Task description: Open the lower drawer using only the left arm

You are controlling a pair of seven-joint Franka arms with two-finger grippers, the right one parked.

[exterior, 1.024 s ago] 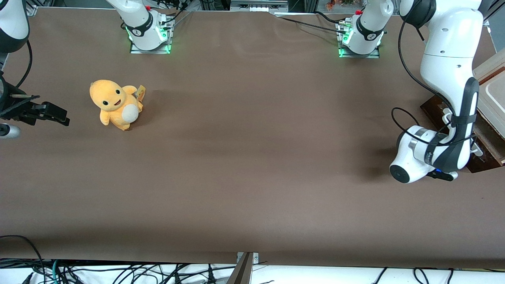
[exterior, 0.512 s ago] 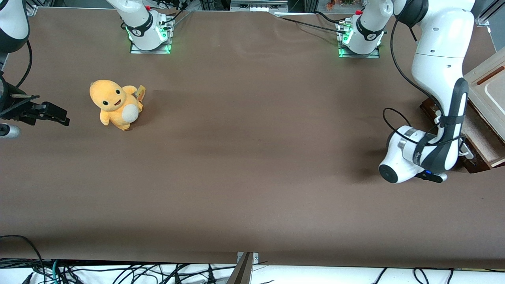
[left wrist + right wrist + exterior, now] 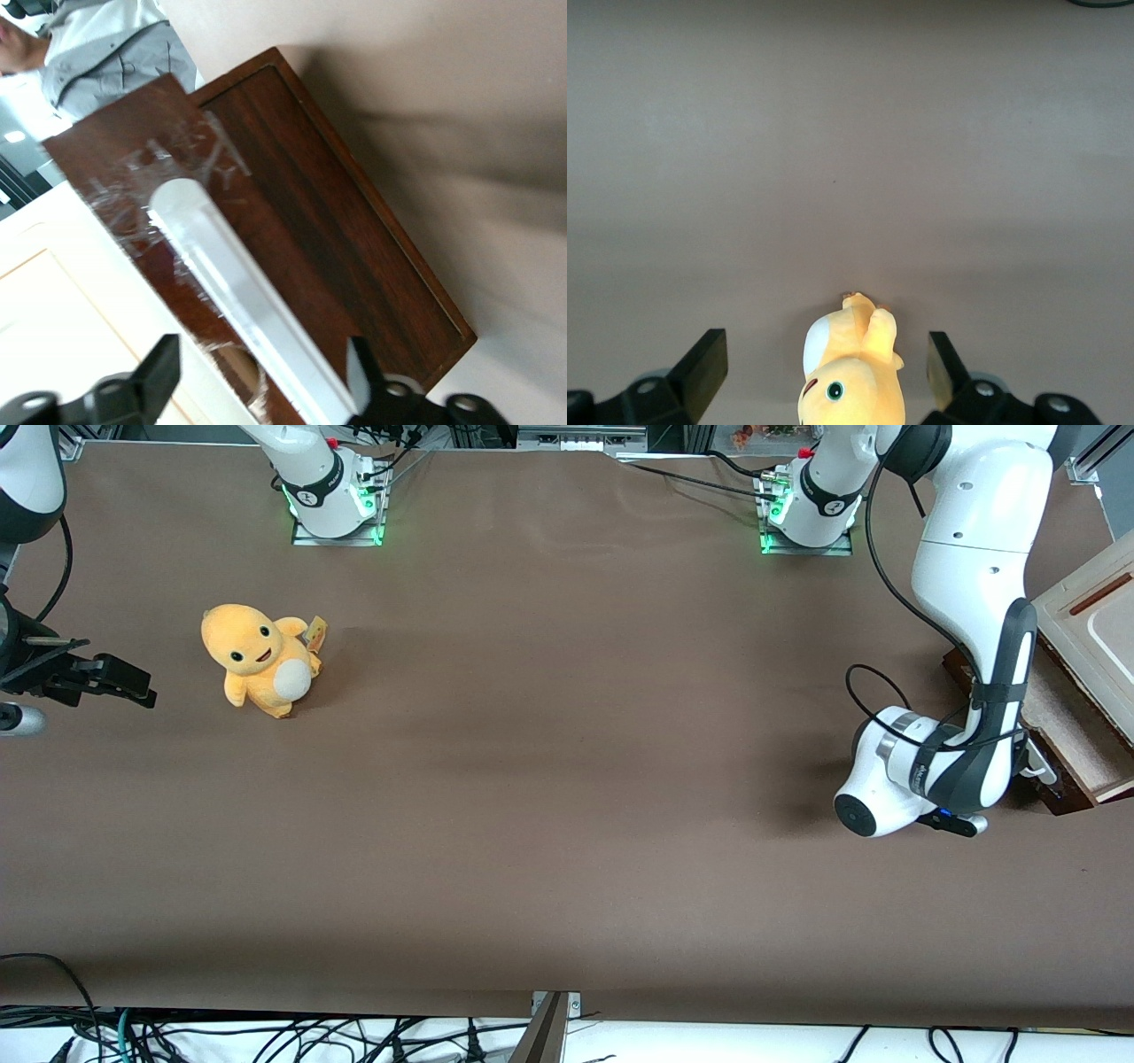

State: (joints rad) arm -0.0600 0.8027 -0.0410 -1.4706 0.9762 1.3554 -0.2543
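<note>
The lower drawer (image 3: pixel 1070 731) stands partly pulled out of the cabinet at the working arm's end of the table, with its pale beige lining showing. Its dark reddish-brown front (image 3: pixel 345 239) carries a long white bar handle (image 3: pixel 235 274). The left arm (image 3: pixel 970 602) bends down in front of the drawer, and its wrist hides the gripper in the front view. In the left wrist view my gripper (image 3: pixel 261 376) is open, with the handle lying between the black fingers (image 3: pixel 162 365), close against one of them.
The cabinet's pale-wood top panel (image 3: pixel 1094 615) sits above the drawer. A yellow plush toy (image 3: pixel 259 657) sits toward the parked arm's end of the table and also shows in the right wrist view (image 3: pixel 850 376). Two arm bases (image 3: pixel 806 509) stand at the table's back edge.
The left arm has moved toward the parked arm's end of the table. The lower drawer has slid out with it, and more of the beige lining shows.
</note>
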